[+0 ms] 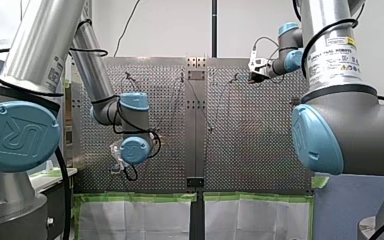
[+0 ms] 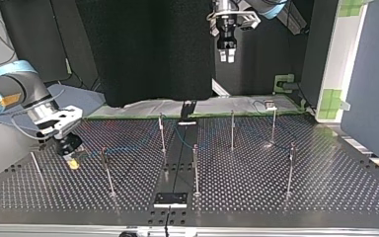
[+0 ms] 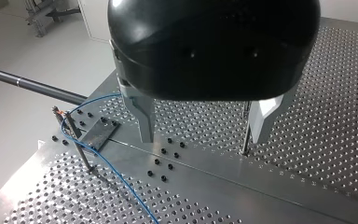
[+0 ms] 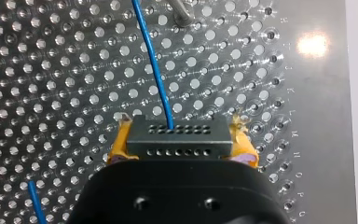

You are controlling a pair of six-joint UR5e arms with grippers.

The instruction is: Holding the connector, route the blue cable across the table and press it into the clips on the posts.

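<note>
Mid-routing, the right jaws clamp the connector (image 4: pixel 177 135) at the top view's nine o'clock, left jaws wide and empty; next likely means pressing the blue cable (image 4: pixel 154 70) into the nearest post (image 2: pixel 107 170).

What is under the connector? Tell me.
Perforated table shows around the connector, and the blue cable runs from it over the holes. The patch directly beneath is hidden by the connector itself.
</note>
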